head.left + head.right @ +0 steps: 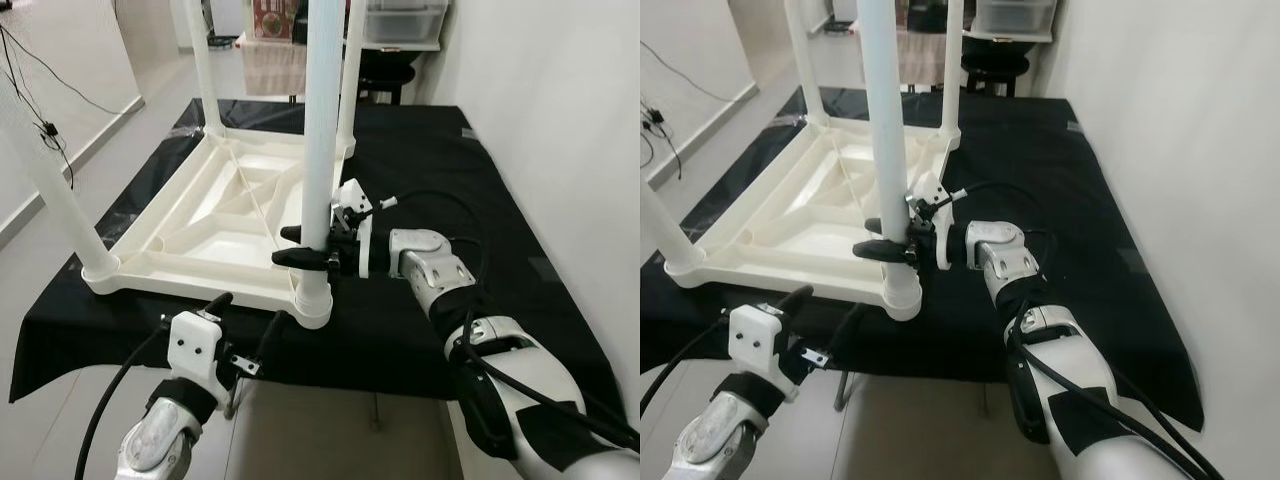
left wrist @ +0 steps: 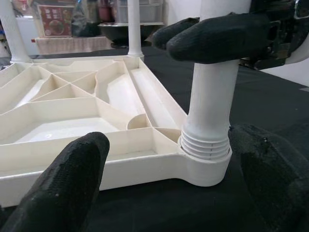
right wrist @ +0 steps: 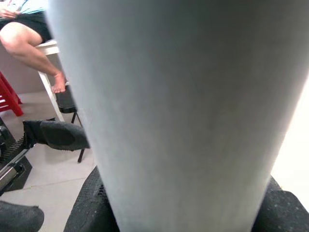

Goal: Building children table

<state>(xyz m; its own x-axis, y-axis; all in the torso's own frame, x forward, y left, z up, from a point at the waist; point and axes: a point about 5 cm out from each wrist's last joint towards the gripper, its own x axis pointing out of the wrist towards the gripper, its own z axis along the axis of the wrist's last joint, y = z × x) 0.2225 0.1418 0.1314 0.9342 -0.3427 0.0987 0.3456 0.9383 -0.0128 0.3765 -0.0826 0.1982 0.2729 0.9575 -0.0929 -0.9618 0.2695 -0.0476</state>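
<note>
A white children's table lies upside down on a black cloth. Its near right leg stands upright in the corner socket, where several screw threads show above the rim. My right gripper is shut on this leg just above the socket, one black finger on each side. In the right wrist view the leg is pressed close between the fingers. My left gripper hangs open just in front of the table's near edge, level with the socket, touching nothing.
Three more legs stand upright: near left, far left, far right. A white wall runs along the right. Shelves with boxes stand at the back. A seated person's leg and a red stool are in the right wrist view.
</note>
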